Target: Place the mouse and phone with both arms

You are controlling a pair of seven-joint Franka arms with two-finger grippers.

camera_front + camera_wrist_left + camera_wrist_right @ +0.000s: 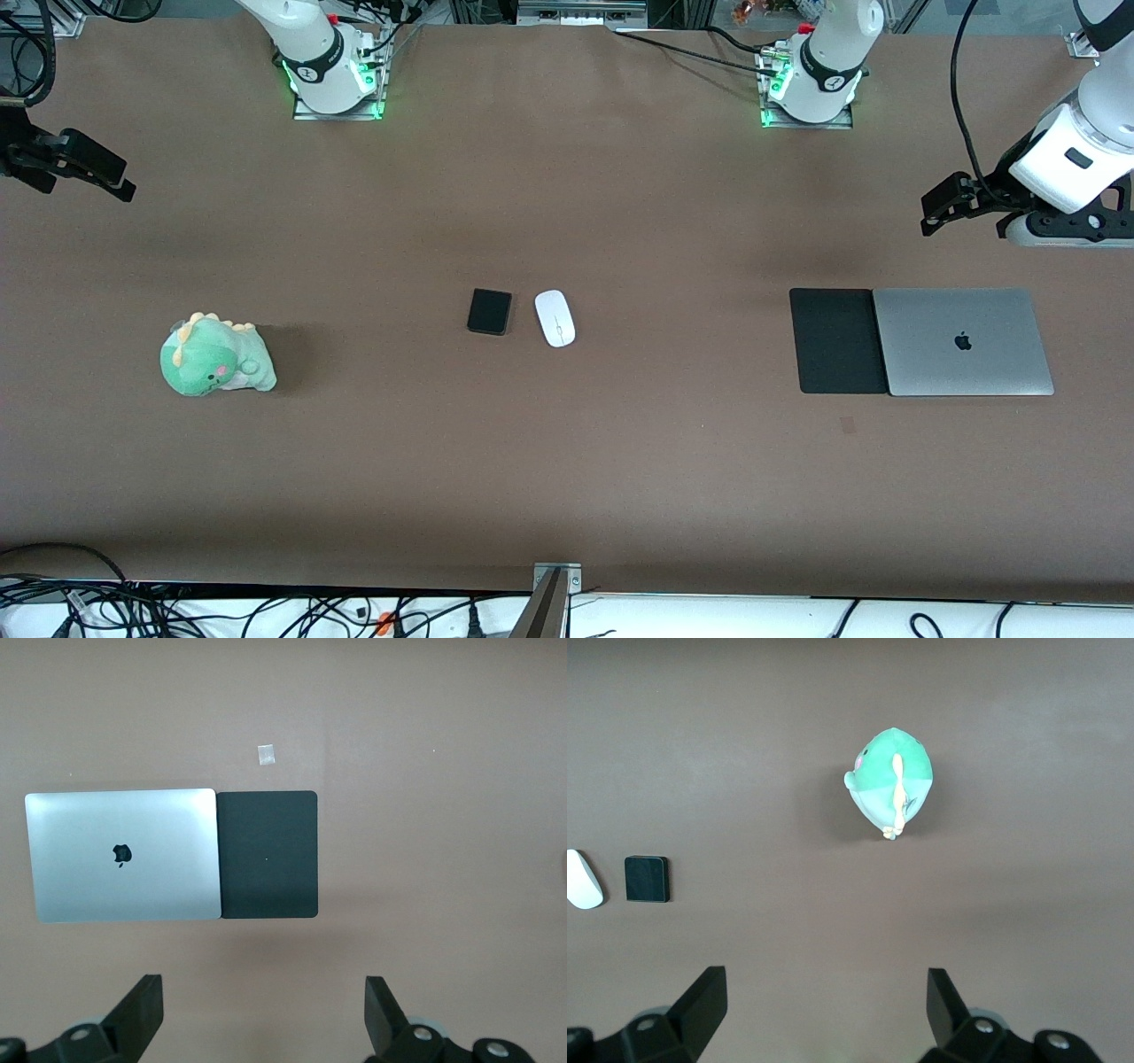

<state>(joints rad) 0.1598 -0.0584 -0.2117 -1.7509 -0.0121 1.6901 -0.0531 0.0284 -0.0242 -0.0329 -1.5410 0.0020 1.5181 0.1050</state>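
The white oval mouse point(555, 317) and the small black phone point(489, 311) lie side by side on the brown table near its middle, the phone toward the right arm's end. Both also show at the edge of the right wrist view, the mouse point(583, 880) and the phone point(647, 879). My left gripper point(928, 213) is open and empty, up over bare table at the left arm's end; its wrist view shows its fingers spread wide point(263, 992). My right gripper point(120, 182) is open and empty, up over bare table at the right arm's end point(827, 988).
A black mouse pad point(837, 340) lies against a closed silver laptop point(961, 341) toward the left arm's end; both show in the left wrist view, the pad point(267, 854) and the laptop point(122, 854). A green dinosaur plush point(215, 356) sits toward the right arm's end.
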